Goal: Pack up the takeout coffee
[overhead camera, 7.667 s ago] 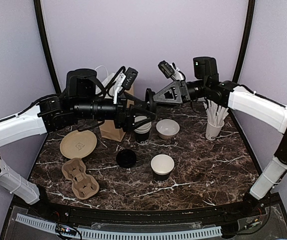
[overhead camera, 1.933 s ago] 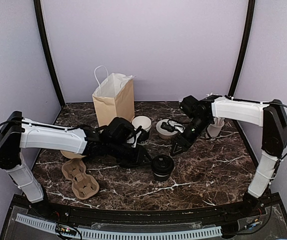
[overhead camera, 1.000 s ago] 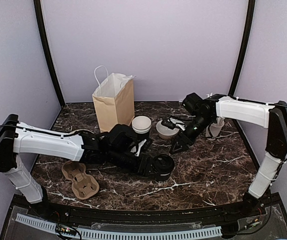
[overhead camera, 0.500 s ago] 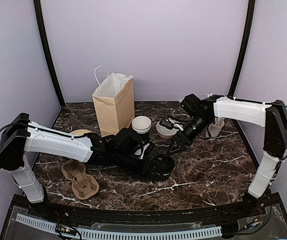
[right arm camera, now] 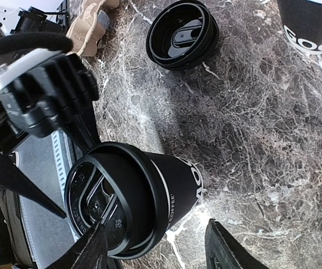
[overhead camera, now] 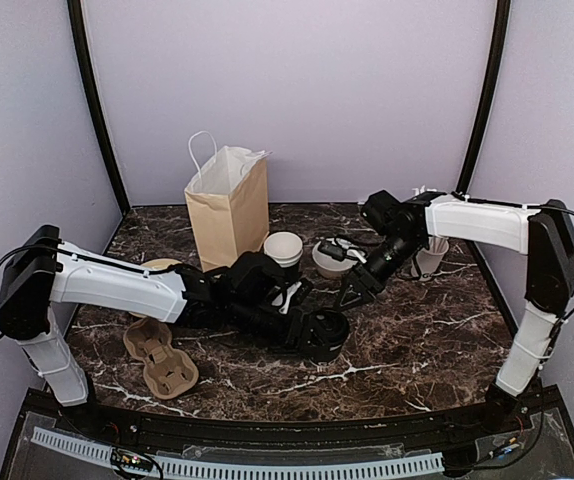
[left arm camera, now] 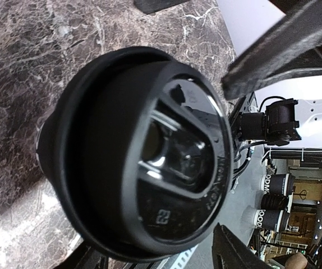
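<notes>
A black lidded coffee cup (overhead camera: pixel 325 334) stands at the table's middle front. It fills the left wrist view (left arm camera: pixel 150 157) and shows in the right wrist view (right arm camera: pixel 166 196). My left gripper (overhead camera: pixel 310 324) is open, its fingers (left arm camera: pixel 234 252) on either side of the cup's lid. My right gripper (overhead camera: pixel 353 291) is open and empty, just behind and to the right of this cup, apart from it. A second black cup (overhead camera: pixel 283 250), open with a white inside, stands beside the paper bag (overhead camera: pixel 229 205). A loose black lid (right arm camera: pixel 179 35) lies on the table; my left arm hides it from above.
A brown pulp cup carrier (overhead camera: pixel 160 357) lies front left. A low white bowl (overhead camera: pixel 333 258) and a white cup of wrapped straws (overhead camera: pixel 429 255) stand at the back right. A tan disc (overhead camera: pixel 157 267) shows behind my left arm.
My left gripper has come down until its fingers straddle the lidded cup. My right gripper has come down behind the cup.
</notes>
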Robot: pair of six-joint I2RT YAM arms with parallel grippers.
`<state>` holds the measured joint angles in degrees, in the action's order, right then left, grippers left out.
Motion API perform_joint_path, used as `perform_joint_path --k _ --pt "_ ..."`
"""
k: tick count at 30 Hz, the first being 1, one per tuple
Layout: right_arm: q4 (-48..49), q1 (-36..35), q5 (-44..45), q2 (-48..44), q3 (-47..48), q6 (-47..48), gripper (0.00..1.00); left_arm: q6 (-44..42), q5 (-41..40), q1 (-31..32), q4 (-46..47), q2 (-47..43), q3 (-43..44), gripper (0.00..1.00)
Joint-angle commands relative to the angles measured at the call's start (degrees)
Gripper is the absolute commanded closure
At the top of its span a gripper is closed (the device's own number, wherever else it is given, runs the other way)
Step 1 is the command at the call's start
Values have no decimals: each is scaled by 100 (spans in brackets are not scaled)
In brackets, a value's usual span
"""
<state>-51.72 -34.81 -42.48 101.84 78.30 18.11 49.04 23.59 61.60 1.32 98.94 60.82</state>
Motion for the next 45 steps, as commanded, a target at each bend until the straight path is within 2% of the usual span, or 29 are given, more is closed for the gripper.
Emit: perform_joint_path --k 1,10,18,27,30,33,36,39,45 --pt "54 9 -128 89 -61 44 41 -79 178 -47 216 -10 112 35" --pt "65 0 -155 99 -116 61 42 -21 10 -170 -156 190 92 37" --pt "179 -149 -60 330 -386 -9 45 193 34 -484 -411 397 -390 47" --pt "230 -241 72 508 -426 -80 47 234 26 -724 -741 980 -523 51" --pt "234 -241 118 498 -472 -83 47 196 -33 -762 -820 1080 -581 53" --pt "90 -238 -86 388 -429 38 43 61 -57 -736 -864 989 -519 54" --pt "-69 -209 -251 245 -237 144 39 -356 -188 -552 -733 653 -260 52" --pt "-324 -123 -410 173 97 274 35 -945 -237 -289 -799 282 314 44" --pt "-665 -9 -458 33 539 444 28 -1142 -226 -138 -805 -226 633 38"
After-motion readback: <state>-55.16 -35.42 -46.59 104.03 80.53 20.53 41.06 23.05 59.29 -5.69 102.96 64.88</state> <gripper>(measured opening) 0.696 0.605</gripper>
